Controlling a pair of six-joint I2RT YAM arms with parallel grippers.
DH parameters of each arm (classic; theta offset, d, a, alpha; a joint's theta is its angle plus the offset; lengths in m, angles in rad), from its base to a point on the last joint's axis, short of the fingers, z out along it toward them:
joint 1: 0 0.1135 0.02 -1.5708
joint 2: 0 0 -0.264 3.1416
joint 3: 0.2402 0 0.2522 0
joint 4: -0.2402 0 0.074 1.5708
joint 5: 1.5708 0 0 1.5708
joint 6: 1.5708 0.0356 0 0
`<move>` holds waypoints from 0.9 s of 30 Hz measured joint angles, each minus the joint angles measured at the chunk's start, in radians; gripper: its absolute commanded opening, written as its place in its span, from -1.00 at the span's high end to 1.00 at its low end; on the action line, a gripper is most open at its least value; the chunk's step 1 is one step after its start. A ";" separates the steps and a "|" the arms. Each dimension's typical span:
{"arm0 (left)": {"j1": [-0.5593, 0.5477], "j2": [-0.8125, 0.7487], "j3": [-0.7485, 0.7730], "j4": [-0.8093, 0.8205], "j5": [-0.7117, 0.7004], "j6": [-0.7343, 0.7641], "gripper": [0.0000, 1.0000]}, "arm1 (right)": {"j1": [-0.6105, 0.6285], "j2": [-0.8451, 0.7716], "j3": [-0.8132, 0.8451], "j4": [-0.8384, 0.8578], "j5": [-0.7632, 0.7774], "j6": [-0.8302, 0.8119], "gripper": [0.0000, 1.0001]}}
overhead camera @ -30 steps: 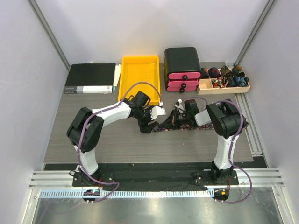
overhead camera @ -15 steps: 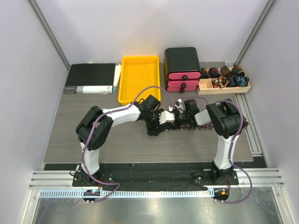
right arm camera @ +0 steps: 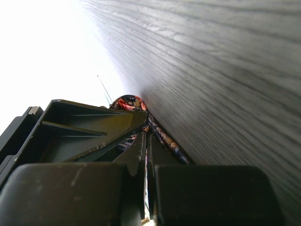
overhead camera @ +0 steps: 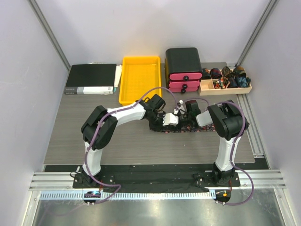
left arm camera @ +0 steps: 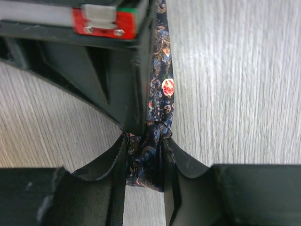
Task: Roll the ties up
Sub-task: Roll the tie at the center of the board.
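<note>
A dark tie with red and orange speckles (overhead camera: 186,127) lies flat across the middle of the table. My left gripper (overhead camera: 165,120) is partly closed on its left end, where the fabric is bunched up between the fingers (left arm camera: 143,162). From there the tie (left arm camera: 160,70) runs away along the wood beside the other arm's black gripper body. My right gripper (overhead camera: 184,114) is shut on the same tie (right arm camera: 162,136) just to the right, its jaws pressed almost together on the thin fabric, with a rolled bit (right arm camera: 129,102) beyond the fingers.
A yellow tray (overhead camera: 140,79) stands at the back, a black drawer unit with pink fronts (overhead camera: 184,69) to its right. A wooden box of rolled ties (overhead camera: 225,80) is at the back right. A black binder (overhead camera: 91,78) lies at the back left.
My left gripper has moved right along the tie towards the right gripper, closing partway on the tie's left end. The right arm has stayed in place.
</note>
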 measured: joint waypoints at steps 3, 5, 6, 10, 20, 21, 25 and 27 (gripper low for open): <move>0.002 0.000 0.002 -0.019 0.016 0.052 0.42 | 0.002 -0.006 0.000 -0.013 0.000 0.002 0.97; 0.002 0.000 0.003 -0.026 0.022 0.076 0.26 | 0.004 -0.010 0.000 -0.022 0.001 0.000 0.98; 0.002 0.000 0.003 -0.029 0.024 0.082 0.14 | 0.005 -0.011 0.001 -0.030 0.003 -0.006 0.97; 0.007 0.000 0.003 -0.046 0.029 0.074 -0.11 | 0.006 -0.011 0.002 -0.052 0.008 -0.043 0.98; 0.080 -0.045 -0.038 -0.076 0.050 -0.024 -0.27 | 0.006 -0.011 0.017 -0.089 0.008 -0.086 0.98; 0.085 -0.057 -0.051 -0.073 0.050 -0.035 -0.27 | 0.006 -0.011 0.019 -0.094 0.008 -0.092 0.97; 0.088 -0.094 -0.101 -0.050 0.051 -0.087 -0.27 | 0.006 -0.010 0.026 -0.108 0.006 -0.111 0.98; 0.086 -0.094 -0.115 -0.022 0.052 -0.118 -0.28 | 0.006 -0.010 0.028 -0.113 0.006 -0.120 0.97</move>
